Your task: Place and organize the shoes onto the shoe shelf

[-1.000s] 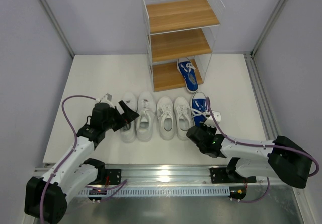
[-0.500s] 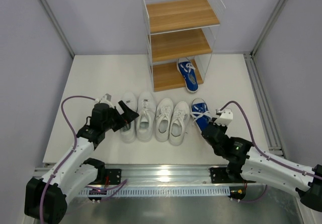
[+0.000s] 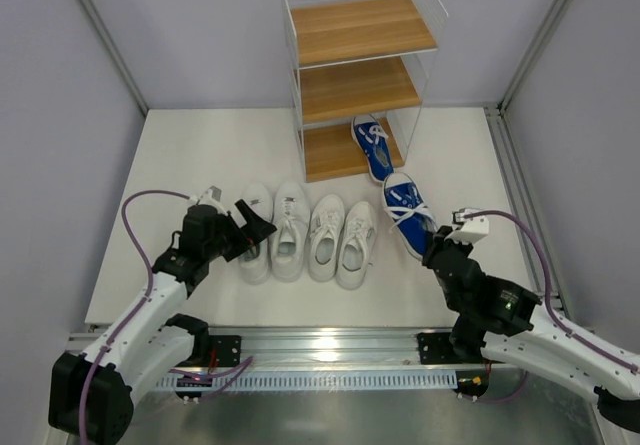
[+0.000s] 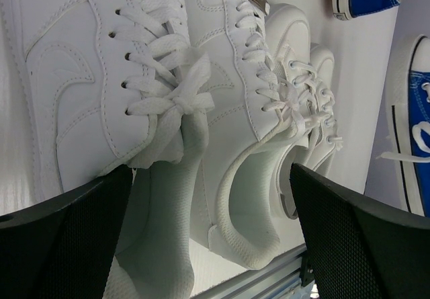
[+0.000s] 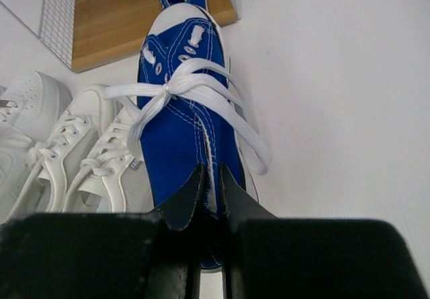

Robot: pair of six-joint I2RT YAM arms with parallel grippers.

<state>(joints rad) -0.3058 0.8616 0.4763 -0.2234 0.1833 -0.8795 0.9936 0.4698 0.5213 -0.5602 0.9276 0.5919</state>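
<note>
top: overhead, wide | left wrist: close above white sneakers (image 4: 87,77) | right wrist: low, facing shoe shelf (image 5: 121,27), same sneakers

Four sneakers (image 3: 290,227) are plain white, laces too. The two canvas shoes (image 3: 406,213) are royal blue with white laces, stitching and toe caps. The shelf (image 3: 362,27) pairs white wire with light-brown wood-grain boards. Counter (image 3: 190,155) white; jaws black.

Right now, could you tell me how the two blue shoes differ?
The far blue shoe rests on the bottom board of the shoe shelf, untouched; the near blue shoe hangs above the table, its heel pinched by the right gripper. Both are blue canvas with white laces.
</note>
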